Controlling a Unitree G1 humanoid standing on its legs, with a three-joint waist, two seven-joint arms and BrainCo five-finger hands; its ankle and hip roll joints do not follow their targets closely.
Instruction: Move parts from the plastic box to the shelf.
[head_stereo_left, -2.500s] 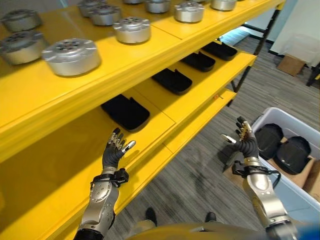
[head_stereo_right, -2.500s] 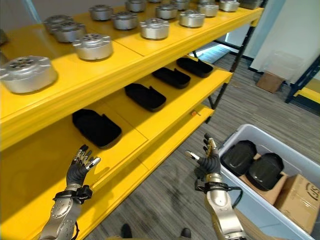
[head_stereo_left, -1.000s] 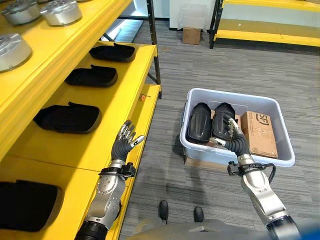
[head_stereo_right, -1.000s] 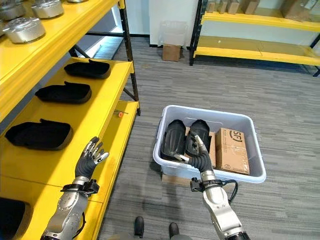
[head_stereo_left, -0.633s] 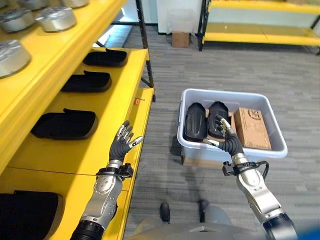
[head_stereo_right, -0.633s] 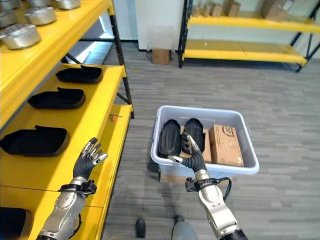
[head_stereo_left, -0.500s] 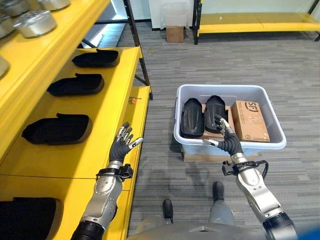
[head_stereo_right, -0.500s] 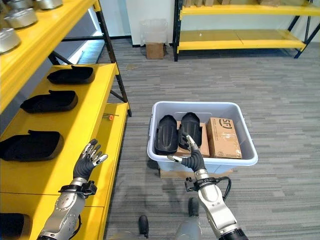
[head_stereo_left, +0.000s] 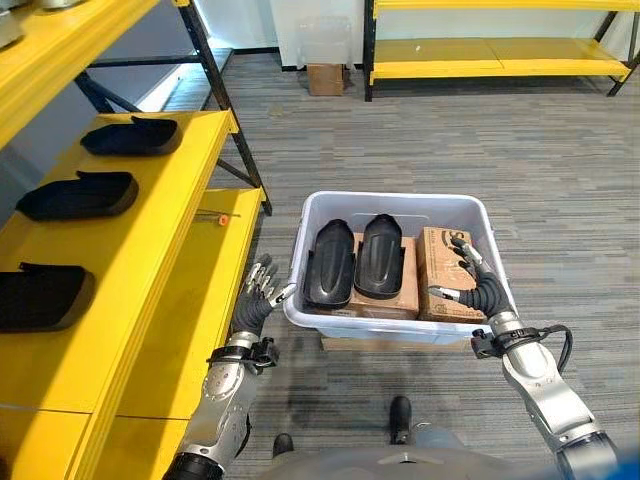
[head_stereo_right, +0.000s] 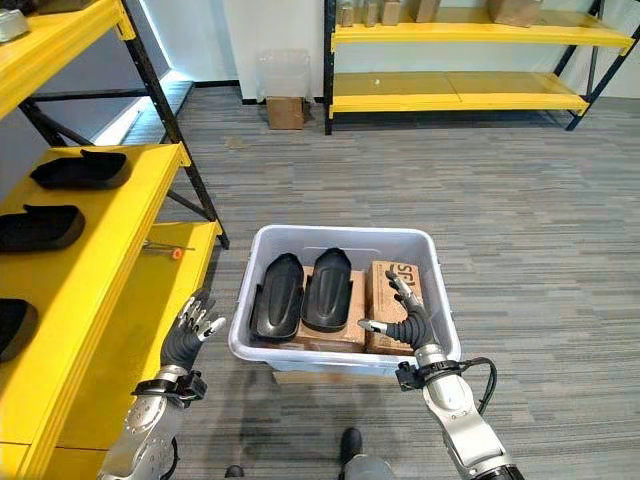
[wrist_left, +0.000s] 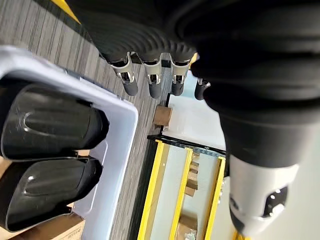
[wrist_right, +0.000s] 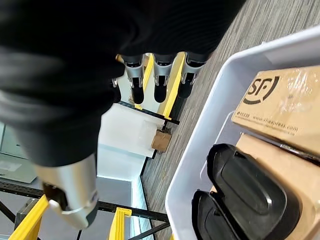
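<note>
A pale plastic box (head_stereo_left: 392, 329) stands on the floor in front of me. Inside it two black moulded parts (head_stereo_left: 330, 263) (head_stereo_left: 381, 254) lie side by side on a flat carton, next to a printed cardboard box (head_stereo_left: 447, 268). My left hand (head_stereo_left: 255, 308) is open, fingers spread, just off the box's left front corner. At the right front corner my right hand (head_stereo_left: 480, 292) hovers open over the cardboard box. Neither hand holds anything. The yellow shelf (head_stereo_left: 160, 255) on my left carries black parts (head_stereo_left: 122, 135) (head_stereo_left: 78, 194) (head_stereo_left: 40, 296) in a row.
A second yellow rack (head_stereo_left: 480, 62) runs along the back wall, with a small cardboard box (head_stereo_left: 324, 78) on the floor beside it. The shelf's black post (head_stereo_left: 225, 120) stands left of the plastic box. Grey plank floor stretches to the right.
The view has swung from the shelf to the plastic box, which now sits centred and nearer. My left hand has come off the shelf to the box's left corner. Both hands remain open.
</note>
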